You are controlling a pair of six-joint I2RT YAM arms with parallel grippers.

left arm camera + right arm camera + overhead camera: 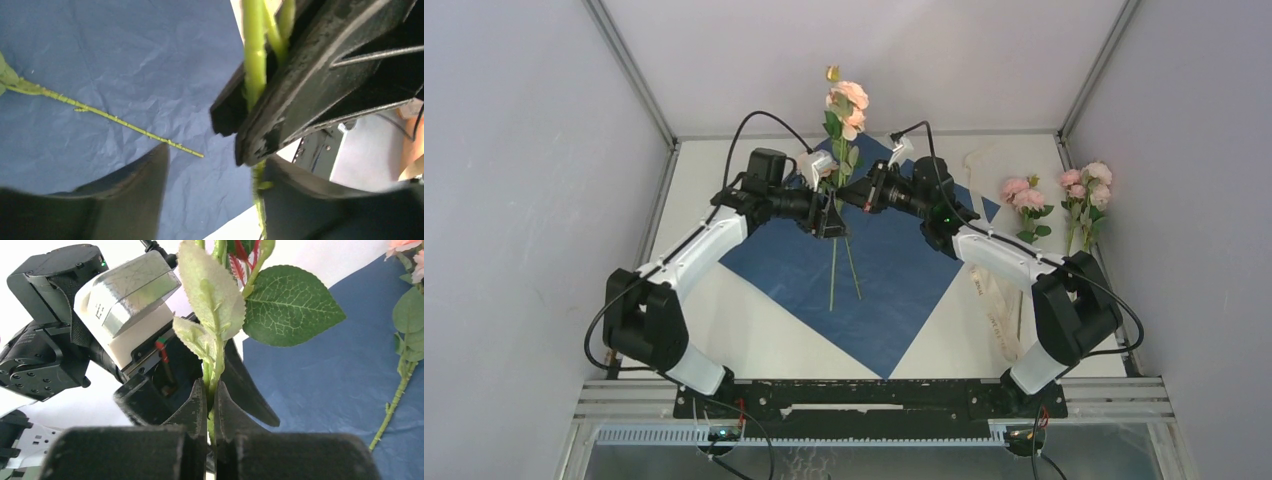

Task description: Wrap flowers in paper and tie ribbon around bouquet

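You've got a white table (764,340) boxed in by plain grey walls (514,150) left, right and back. Metal posts (630,72) run up the two far corners. Black rail (874,400) along the near edge, white slotted strip (824,436) just below it, seen from overhead.

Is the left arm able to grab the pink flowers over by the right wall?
Probably not right now. Those flowers sit far to the right, and the right arm stretches across between them and the left tool, which is open next to the held flowers.
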